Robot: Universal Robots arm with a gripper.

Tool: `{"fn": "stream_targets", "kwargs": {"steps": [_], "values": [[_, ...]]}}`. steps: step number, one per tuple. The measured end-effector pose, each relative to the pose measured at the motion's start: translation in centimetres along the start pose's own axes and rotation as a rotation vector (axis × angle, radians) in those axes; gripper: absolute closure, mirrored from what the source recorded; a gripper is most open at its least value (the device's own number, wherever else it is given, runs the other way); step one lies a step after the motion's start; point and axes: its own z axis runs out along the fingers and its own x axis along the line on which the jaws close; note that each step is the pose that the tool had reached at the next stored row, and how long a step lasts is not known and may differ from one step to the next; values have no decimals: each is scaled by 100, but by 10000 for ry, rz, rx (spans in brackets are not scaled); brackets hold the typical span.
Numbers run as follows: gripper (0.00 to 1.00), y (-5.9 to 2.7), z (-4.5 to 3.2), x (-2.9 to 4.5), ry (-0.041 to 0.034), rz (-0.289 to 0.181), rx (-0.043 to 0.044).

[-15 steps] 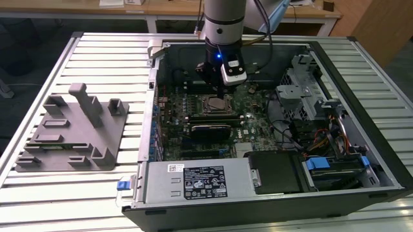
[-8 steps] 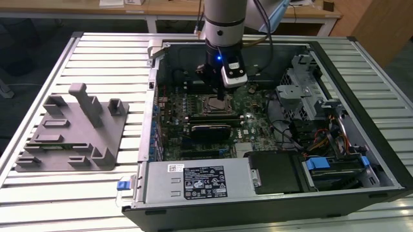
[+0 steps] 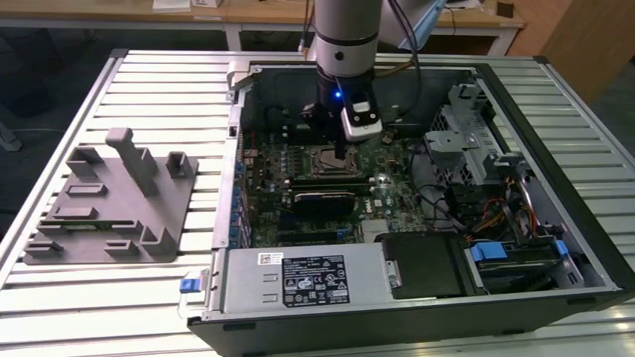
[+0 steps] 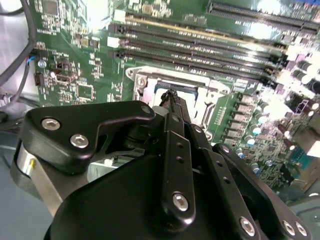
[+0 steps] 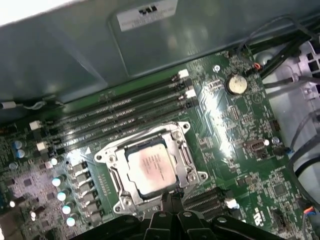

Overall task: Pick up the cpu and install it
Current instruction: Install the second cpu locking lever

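We see an open computer case lying on a slatted table, with the arm reaching down into it. The gripper hangs just above the socket on the green motherboard. In the first wrist view, the cpu (its silver top catching the light) lies flat inside the metal socket frame, beside the memory slots. The gripper's black fingers sit at the socket's near edge, not holding the cpu; they are closed. A grey fixture stands on the table, at the exterior view's left, well apart from the case.
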Motion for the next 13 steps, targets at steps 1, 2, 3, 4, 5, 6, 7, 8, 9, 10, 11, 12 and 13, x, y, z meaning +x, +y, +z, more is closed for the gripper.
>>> {"fn": "stream_targets", "kwargs": {"steps": [1,2,3,4,5,6,7,8,9,10,11,12,13], "values": [[89,-19,0,-7,0,-2,0],[89,-37,0,-14,0,-4,1],[89,-54,0,-20,0,-7,1],[89,-72,0,-26,0,-10,0],[89,-90,0,-33,0,-15,-1],[89,-109,1,-39,0,-22,-1],[89,-127,1,-44,0,-33,-1],[89,-144,2,-48,1,-47,-1],[89,-160,3,-51,1,-64,-3],[89,-176,5,-52,2,-88,-5],[89,-190,7,-52,2,-119,-7],[89,-199,10,-48,4,-166,-10],[89,-206,13,-43,6,-240,-15]]}}
